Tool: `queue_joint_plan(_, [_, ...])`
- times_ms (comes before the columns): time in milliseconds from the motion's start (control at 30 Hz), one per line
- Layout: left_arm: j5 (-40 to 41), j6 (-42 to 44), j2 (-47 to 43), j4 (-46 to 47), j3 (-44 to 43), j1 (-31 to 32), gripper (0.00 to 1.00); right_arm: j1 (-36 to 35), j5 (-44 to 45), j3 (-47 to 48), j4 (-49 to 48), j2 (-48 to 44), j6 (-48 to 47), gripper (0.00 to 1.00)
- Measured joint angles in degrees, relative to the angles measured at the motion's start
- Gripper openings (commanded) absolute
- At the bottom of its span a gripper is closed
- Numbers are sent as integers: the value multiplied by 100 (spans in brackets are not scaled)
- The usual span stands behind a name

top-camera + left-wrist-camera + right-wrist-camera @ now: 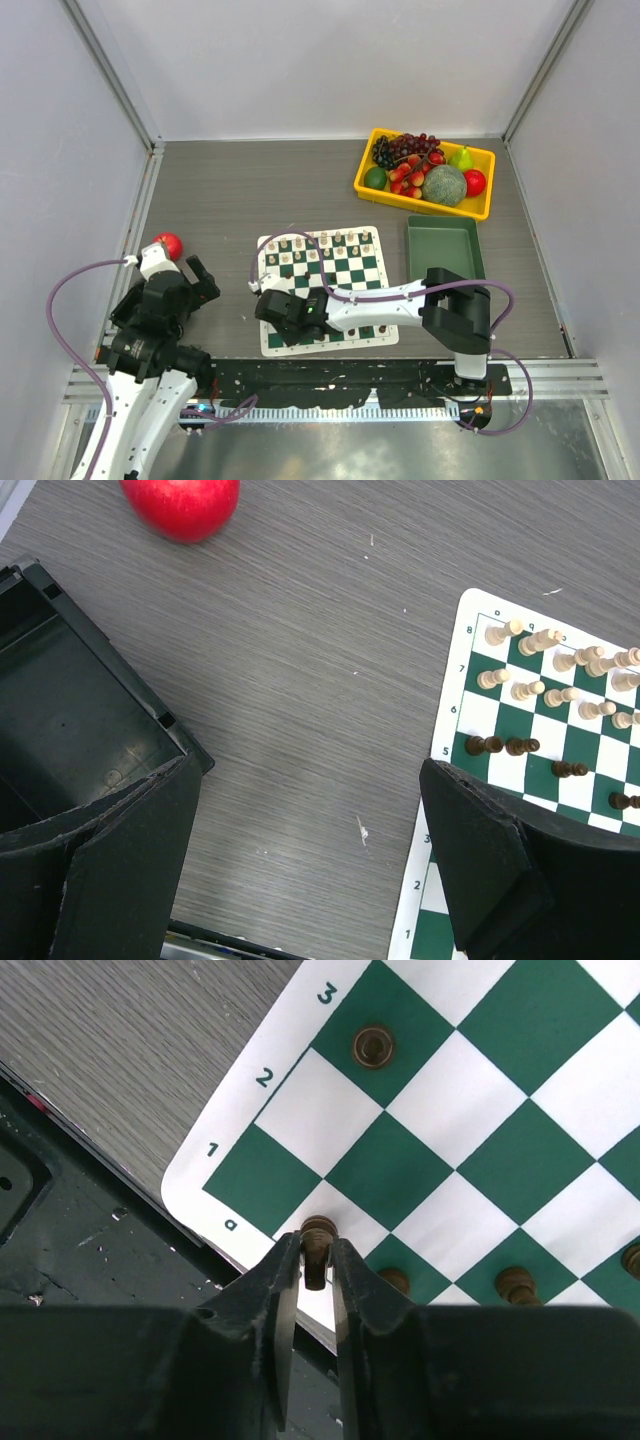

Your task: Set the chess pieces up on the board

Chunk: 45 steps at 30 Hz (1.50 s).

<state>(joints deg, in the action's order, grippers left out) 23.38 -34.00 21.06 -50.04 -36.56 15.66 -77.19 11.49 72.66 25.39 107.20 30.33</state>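
Chessman (318, 1232), dark, upright betw. R fingers (283, 1295) at board (390, 1172) edge; grip unclear. L fingers (125, 865) open.

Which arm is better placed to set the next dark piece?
Right. The right gripper is over the board's near corner, flanking a dark piece; the left gripper hangs open off the board.

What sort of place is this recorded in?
Probably a lab test cell: plain grey walls box in the table, two robot arms sit at its near edge, and a chess board and yellow fruit bin look staged.
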Motion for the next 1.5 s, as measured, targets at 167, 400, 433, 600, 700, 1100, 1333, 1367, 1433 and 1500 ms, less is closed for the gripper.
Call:
queue_joint_plan(167, [0,0,9,0,0,0,99,2,28,-11,-2,-13,0,38])
queue_joint_plan(400, [-2,0,9,2,0,0,99,199,144,28,9,-533,-254,49])
queue_joint_plan(433, [-7,0,9,2,0,0,99,295,157,81,0,-608,-299,49])
queue_joint_plan(600, [-44,0,26,2,0,0,99,999,168,621,-13,-538,-367,49])
queue_joint_plan(700, [-46,0,35,2,0,0,99,1349,149,1137,0,-151,-374,49])
queue_joint_plan(1100, [-48,0,35,4,0,0,99,1362,-11,2389,345,1438,-509,50])
queue_joint_plan(1333, [-48,0,35,2,0,0,99,1366,33,2529,509,1587,-522,50])
queue_joint_plan(1367, [-48,0,35,2,0,0,99,1373,37,2553,514,1606,-525,49])
queue_joint_plan(1433, [-48,0,35,4,0,0,99,1397,37,2601,516,1650,-538,47])
queue_joint_plan(1500, [-48,0,35,4,0,0,99,1421,39,2651,533,1700,-557,44])
